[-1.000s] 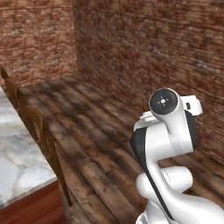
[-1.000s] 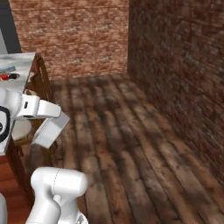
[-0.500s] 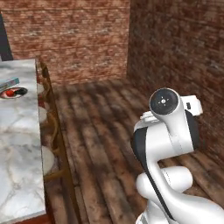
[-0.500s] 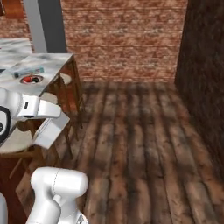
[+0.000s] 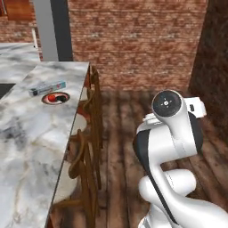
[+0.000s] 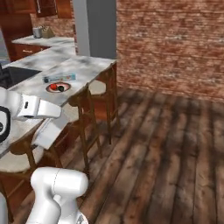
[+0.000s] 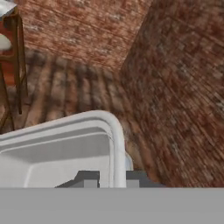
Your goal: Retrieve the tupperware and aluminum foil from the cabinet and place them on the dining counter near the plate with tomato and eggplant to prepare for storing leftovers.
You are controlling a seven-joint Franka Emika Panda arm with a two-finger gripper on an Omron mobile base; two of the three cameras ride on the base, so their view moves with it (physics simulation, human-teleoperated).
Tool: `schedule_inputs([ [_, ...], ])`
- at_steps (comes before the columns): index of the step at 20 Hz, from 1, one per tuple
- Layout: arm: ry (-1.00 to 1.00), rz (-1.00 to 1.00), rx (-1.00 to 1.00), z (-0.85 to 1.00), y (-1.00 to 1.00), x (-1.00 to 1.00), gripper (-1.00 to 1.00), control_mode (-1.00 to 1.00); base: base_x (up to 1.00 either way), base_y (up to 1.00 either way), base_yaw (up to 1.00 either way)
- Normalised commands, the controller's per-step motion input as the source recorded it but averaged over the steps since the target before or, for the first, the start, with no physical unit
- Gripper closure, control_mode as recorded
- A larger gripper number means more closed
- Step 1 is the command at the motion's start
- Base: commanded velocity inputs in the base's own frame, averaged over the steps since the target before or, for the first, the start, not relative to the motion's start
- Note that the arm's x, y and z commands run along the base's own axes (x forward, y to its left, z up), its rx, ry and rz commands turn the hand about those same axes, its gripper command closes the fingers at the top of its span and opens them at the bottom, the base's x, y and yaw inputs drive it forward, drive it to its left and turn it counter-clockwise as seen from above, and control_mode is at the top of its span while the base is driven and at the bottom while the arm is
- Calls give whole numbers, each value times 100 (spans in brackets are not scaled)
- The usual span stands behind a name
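My gripper point(image 7: 113, 179) is shut on the flared rim of the translucent grey-white tupperware point(image 7: 61, 148), which runs between the two fingertips. In the right base view the tupperware point(image 6: 50, 131) hangs tilted under my hand, low beside the dining counter point(image 6: 83, 65). On that white marble top lies the aluminum foil point(image 5: 46, 87) carton, just behind the small red-rimmed plate point(image 5: 55, 97) with a tomato and a dark eggplant. From the right side the foil point(image 6: 59, 78) and plate point(image 6: 58, 87) sit near the counter's stool-side edge.
Wooden stools point(image 5: 87, 147) line the counter's edge between me and the top. A grey pillar point(image 6: 94, 26) rises behind the counter. A black sink point(image 6: 13, 76) is set in the marble at left. Reddish-brown cabinets point(image 6: 17, 26) stand at back left. Plank floor stretches right to brick walls.
The base has turned, so both base views have swung from the brick corner toward the dining counter, now larger and closer. The arm's pose and the held tupperware look the same.
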Motion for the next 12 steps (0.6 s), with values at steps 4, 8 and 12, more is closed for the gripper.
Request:
schedule_inputs([
  [4,0,0,0,0,0,0,100,100,100,-33,58],
  [8,0,0,0,0,0,0,100,100,100,-36,57],
  [12,0,0,0,0,0,0,100,100,100,-45,57],
])
